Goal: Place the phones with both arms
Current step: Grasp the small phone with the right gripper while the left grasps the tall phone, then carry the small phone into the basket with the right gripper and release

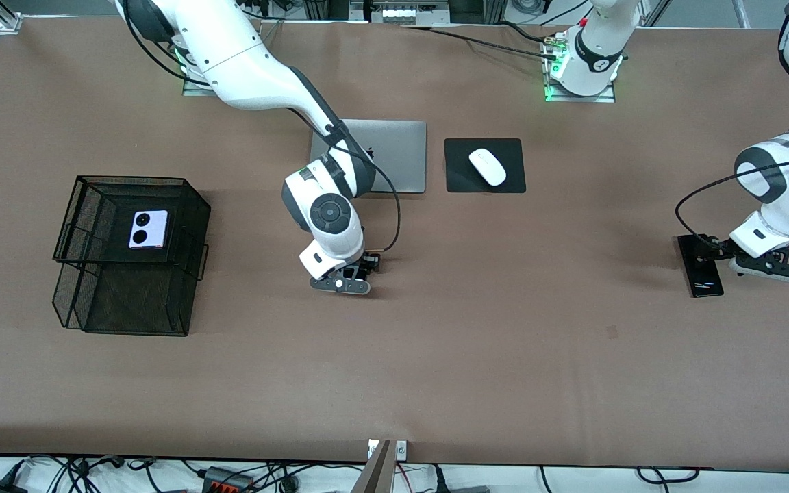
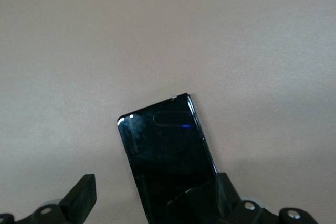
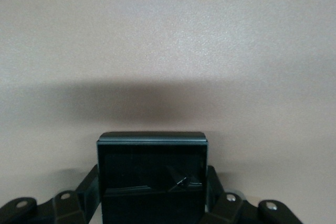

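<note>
A: Front view first. The right gripper (image 1: 344, 276) sits low at center frame, just under the laptop (image 1: 394, 161); its phone is hidden under the wrist there. The lilac phone (image 1: 148, 229) already lies on the mesh basket (image 1: 93, 274) at mid-left. At the right edge, the left gripper (image 1: 722, 254) hangs over the upper end of the slab phone (image 1: 699, 267).

B: Left wrist view: the slab phone (image 2: 165, 153) rises from bottom center, fingers (image 2: 81, 195) spread wide either side, gripping nothing. Looks off-center though, one finger almost over the glass. It should probably square up before squeezing.

A: Right wrist view: the black phone (image 3: 152, 177) fills bottom center, jaws pinched against both its side edges, so it's gripped. Best bet is a straight, slow lift, since those slick edges could slip.

B: Agreed. The mouse (image 1: 487, 166) on its pad is out of the way.
</note>
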`<state>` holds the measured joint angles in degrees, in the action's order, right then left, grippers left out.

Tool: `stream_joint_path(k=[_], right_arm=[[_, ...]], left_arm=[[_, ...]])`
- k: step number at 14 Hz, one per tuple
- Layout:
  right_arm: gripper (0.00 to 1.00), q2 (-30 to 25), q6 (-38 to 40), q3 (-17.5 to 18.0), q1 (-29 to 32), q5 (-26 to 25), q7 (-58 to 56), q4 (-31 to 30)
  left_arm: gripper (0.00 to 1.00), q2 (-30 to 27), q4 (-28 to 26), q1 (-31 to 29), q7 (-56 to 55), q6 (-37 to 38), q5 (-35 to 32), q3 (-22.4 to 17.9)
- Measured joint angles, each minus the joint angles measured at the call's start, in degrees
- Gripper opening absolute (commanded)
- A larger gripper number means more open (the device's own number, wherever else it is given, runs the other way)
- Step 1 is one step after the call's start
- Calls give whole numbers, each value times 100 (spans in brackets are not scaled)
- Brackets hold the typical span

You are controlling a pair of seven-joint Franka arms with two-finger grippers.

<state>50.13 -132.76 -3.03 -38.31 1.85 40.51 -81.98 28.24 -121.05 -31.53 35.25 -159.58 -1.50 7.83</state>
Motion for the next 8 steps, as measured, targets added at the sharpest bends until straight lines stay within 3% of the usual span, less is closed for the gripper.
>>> stream_joint_path(k=[4, 8], right_arm=[[31, -39, 296, -62, 62, 1, 21, 381], [31, -279, 988, -101, 626, -7, -97, 935]], left_arm=[[100, 183, -9, -43, -669, -8, 271, 74], [100, 314, -15, -81, -1190, -17, 283, 105]])
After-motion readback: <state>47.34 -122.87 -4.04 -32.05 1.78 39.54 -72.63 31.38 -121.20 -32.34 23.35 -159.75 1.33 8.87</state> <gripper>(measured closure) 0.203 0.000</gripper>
